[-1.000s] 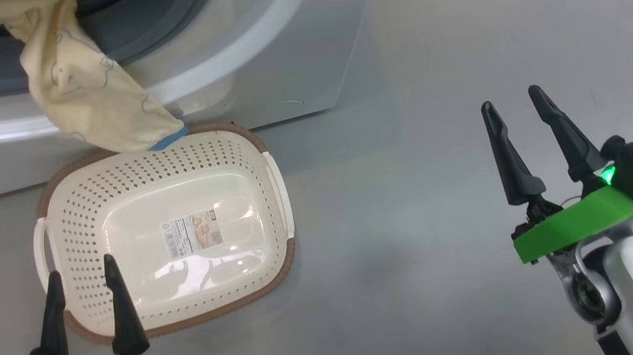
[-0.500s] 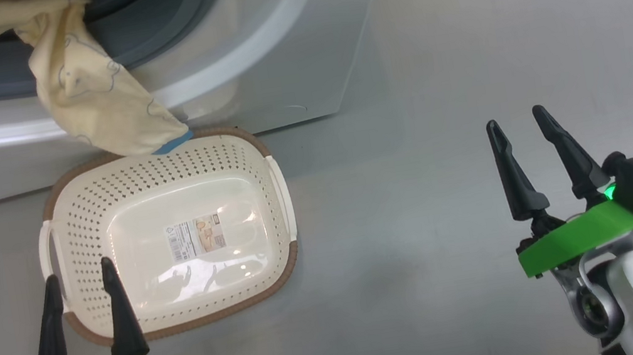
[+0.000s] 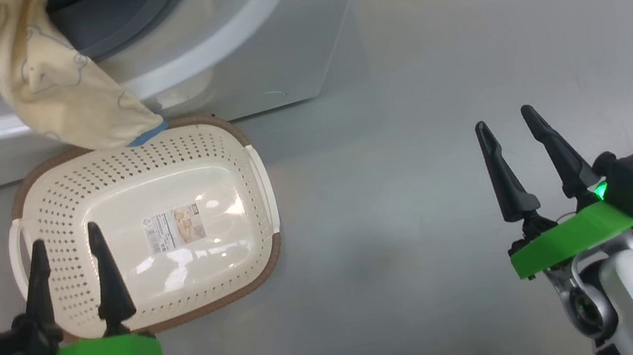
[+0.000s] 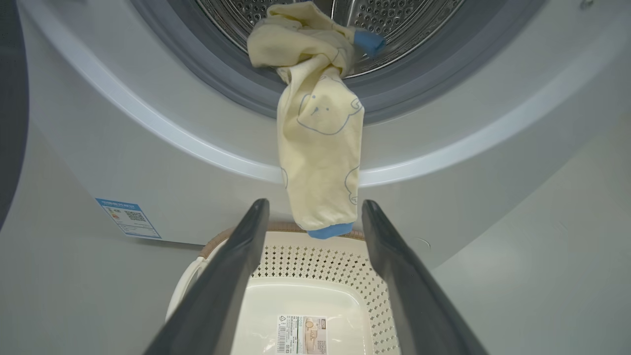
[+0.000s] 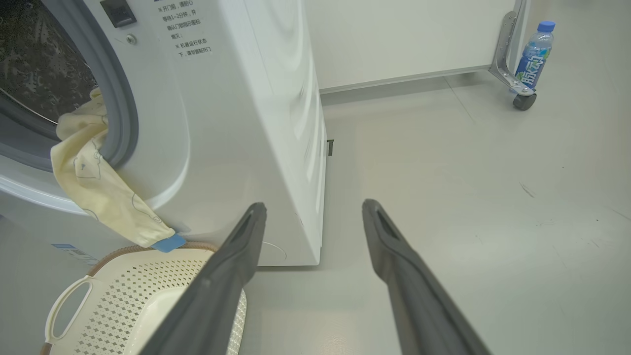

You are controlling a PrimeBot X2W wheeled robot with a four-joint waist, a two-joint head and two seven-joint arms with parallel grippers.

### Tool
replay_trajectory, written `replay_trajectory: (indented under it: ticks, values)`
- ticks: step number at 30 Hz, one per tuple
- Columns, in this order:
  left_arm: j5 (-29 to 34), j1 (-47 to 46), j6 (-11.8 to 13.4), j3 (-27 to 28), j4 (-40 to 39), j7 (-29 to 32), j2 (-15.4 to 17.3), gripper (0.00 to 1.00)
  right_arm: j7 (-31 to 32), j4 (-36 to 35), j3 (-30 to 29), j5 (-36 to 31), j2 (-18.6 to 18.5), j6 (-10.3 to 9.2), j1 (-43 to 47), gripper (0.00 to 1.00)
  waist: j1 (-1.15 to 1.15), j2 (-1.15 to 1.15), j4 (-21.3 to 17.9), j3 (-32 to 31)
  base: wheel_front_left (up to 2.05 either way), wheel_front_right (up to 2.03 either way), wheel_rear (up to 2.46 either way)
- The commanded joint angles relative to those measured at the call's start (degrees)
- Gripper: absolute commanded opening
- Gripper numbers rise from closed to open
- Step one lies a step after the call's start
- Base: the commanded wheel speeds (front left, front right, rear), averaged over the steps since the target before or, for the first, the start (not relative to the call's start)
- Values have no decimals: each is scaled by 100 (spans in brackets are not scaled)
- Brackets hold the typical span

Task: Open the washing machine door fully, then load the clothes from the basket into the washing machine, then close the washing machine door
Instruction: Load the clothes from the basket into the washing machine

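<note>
Both spread wide, seemingly empty — left tool (image 3: 64, 235), right tool (image 3: 503, 116).

Clothes (image 4: 319, 148) half out of washer (image 4: 148, 148), abv basket (image 4: 325, 259)

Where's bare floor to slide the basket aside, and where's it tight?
Free: the grey floor right of the cream perforated plastic basket, up to the right gripper, and beside the white washing machine. Crowded: the drum mouth, where the cream-yellow garment hangs to the basket's back rim.

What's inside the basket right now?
Only a label sticker on the basket floor. The cream garment hangs above its far rim, not inside. The left tool covers a near patch.
</note>
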Motion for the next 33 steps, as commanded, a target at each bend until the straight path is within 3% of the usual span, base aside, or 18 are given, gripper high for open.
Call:
replay_trajectory:
  ticks: [1, 16, 33]
  values:
    - [-38, -175, -22, 170, -81, 8, 77, 100, -37, -193, 108, 7, -14, 2, -108, 100, 0, 0, -62, 111, 0, 0, 0]
    - [-265, -1922, -171, 404, 1252, -25, 382, 100, -37, -314, 127, 26, -4, 2, -477, 100, 0, 0, -314, 1019, 0, 0, 0]
    - [-332, -3017, -347, 491, 2181, -126, 612, 100, -37, -392, 207, -31, -5, 2, -718, 100, 0, 0, -330, 1551, 0, 0, 0]
